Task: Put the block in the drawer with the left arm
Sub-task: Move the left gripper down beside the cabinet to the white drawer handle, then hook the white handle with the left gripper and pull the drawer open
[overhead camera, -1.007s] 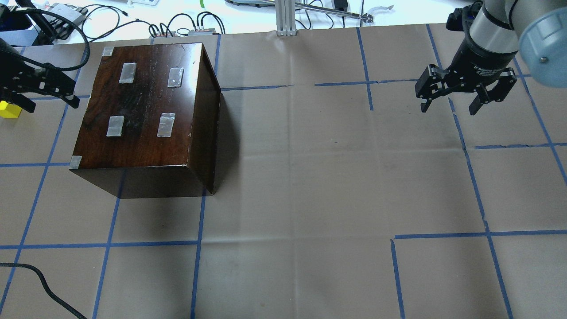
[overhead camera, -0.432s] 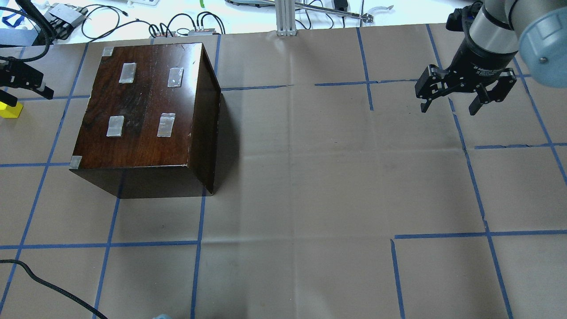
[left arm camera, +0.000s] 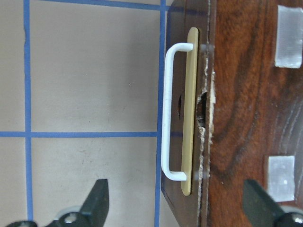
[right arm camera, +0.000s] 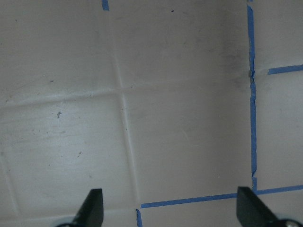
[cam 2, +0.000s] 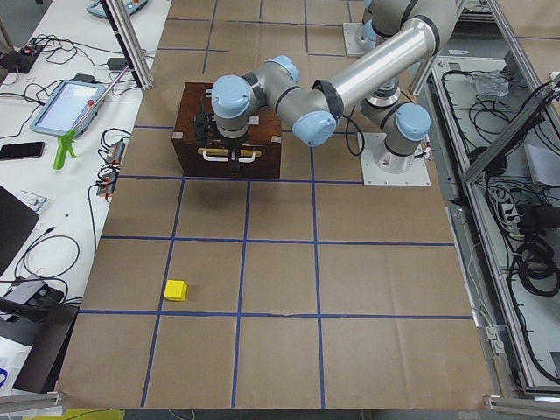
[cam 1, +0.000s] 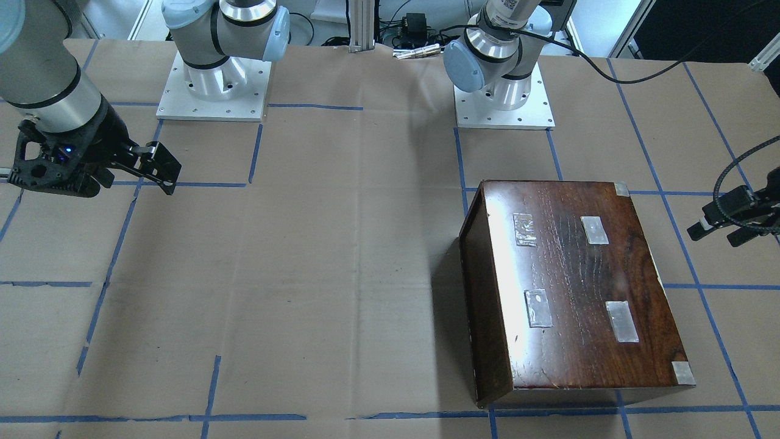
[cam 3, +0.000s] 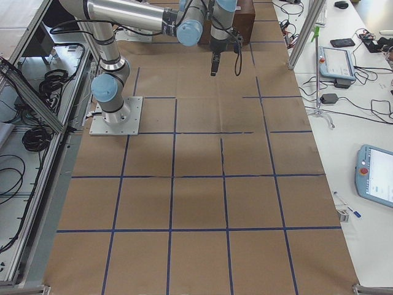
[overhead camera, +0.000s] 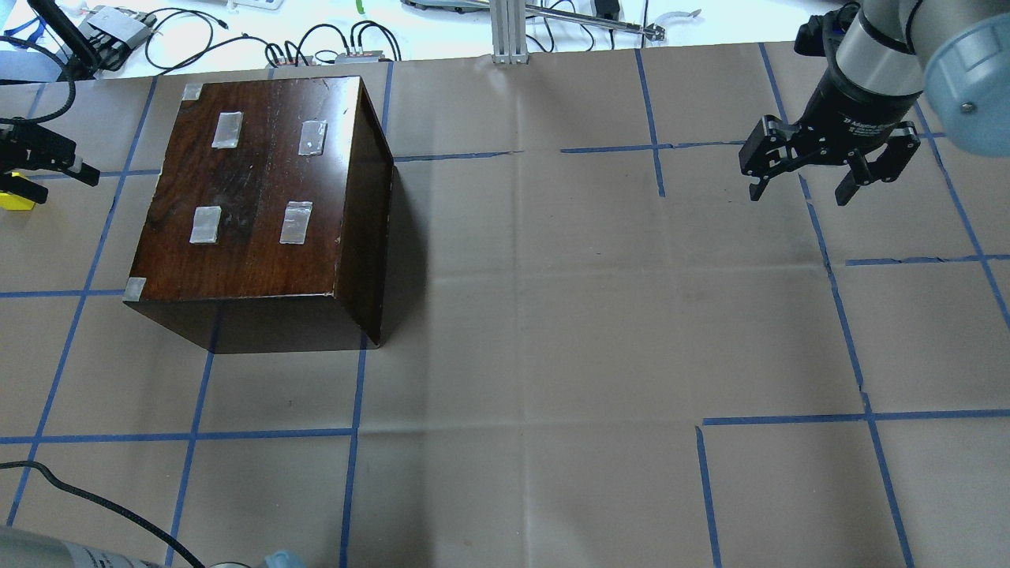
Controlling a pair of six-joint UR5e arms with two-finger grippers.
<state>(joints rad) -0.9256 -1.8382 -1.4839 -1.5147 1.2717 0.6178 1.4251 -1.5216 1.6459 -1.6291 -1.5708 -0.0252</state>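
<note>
The yellow block (overhead camera: 16, 201) lies on the paper at the table's far left; it also shows in the exterior left view (cam 2: 176, 290), well away from the cabinet. The dark-brown cabinet (overhead camera: 260, 189) has its drawer shut. The drawer front (left arm camera: 189, 156) carries a white handle (left arm camera: 165, 113). My left gripper (left arm camera: 180, 208) is open and empty, just in front of the handle and apart from it; it also shows at the overhead view's left edge (overhead camera: 63, 188). My right gripper (overhead camera: 801, 189) is open and empty, hovering over bare paper at the far right.
The cabinet top has several grey tape patches (overhead camera: 296, 222). Cables and boxes (overhead camera: 316, 43) lie beyond the table's far edge. A black cable (overhead camera: 95, 501) trails over the near left corner. Blue tape lines grid the brown paper.
My left gripper has moved left and lower, beside the cabinet's handle side. Part of the left arm now shows at the overhead view's bottom edge. Block and right gripper have not moved.
</note>
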